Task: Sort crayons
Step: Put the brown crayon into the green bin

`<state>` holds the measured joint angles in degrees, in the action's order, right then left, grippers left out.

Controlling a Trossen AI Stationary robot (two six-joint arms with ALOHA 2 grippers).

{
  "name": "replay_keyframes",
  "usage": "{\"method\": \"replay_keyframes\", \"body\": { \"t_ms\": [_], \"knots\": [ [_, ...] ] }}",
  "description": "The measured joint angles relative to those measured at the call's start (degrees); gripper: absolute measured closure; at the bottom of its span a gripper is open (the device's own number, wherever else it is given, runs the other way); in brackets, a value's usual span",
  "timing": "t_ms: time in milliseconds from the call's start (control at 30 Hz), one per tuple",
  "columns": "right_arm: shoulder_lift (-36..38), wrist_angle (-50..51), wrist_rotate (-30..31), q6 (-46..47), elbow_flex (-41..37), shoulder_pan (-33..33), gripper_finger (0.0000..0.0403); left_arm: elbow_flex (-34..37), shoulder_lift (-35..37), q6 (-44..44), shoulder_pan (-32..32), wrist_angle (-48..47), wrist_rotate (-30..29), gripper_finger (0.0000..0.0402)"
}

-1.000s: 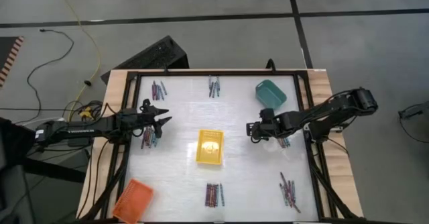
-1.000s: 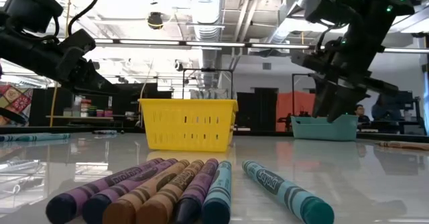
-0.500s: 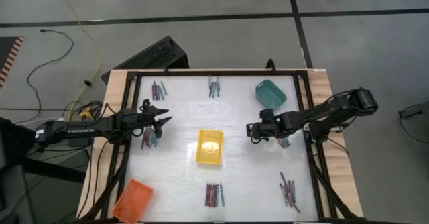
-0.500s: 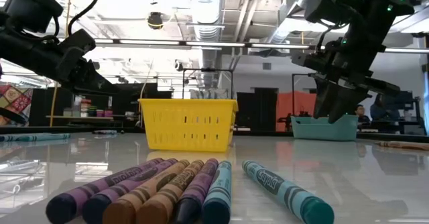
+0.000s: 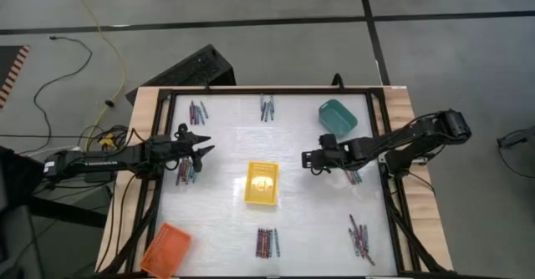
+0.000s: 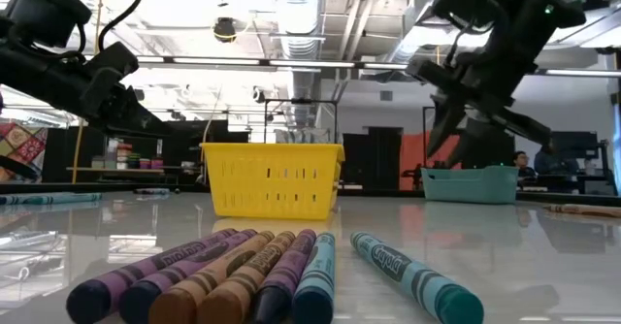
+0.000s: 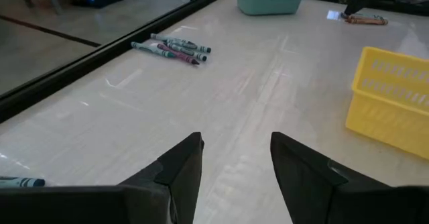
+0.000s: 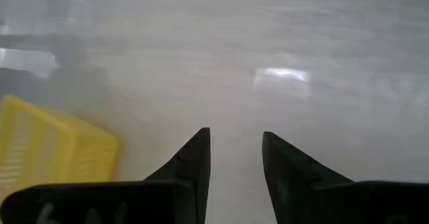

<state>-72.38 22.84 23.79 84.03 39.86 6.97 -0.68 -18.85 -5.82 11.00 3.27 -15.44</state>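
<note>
Both hands hang released and empty over the desk [image 5: 226, 145]: the left hand [image 5: 203, 147] near the left edge, the right hand [image 5: 308, 159] right of the yellow tray [image 5: 262, 183]. Crayons [image 5: 267, 242] lie in small clusters around the desk's edges.

The table top [image 5: 226, 220] is glossy, smooth white with a bare wood rim; the yellow basket [image 6: 273, 179] looks like slotted plastic; crayons [image 6: 247, 275] wear matt paper wrappers.

arms [image 5: 109, 160] — dark, slender, jointed | end effector fingers [image 7: 181, 170] — black, wedge-shaped, tapered tips
</note>
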Motion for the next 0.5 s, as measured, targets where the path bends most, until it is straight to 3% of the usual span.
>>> {"method": "replay_keyframes", "body": {
  "t_ms": [500],
  "knots": [
    [0.0, -5.7, 1.7, 0.0, 0.0, -1.1, 0.0274, 0.0, 0.0, 0.0, 0.0, 0.0, 0.0, 0.0235]
  ]
}}
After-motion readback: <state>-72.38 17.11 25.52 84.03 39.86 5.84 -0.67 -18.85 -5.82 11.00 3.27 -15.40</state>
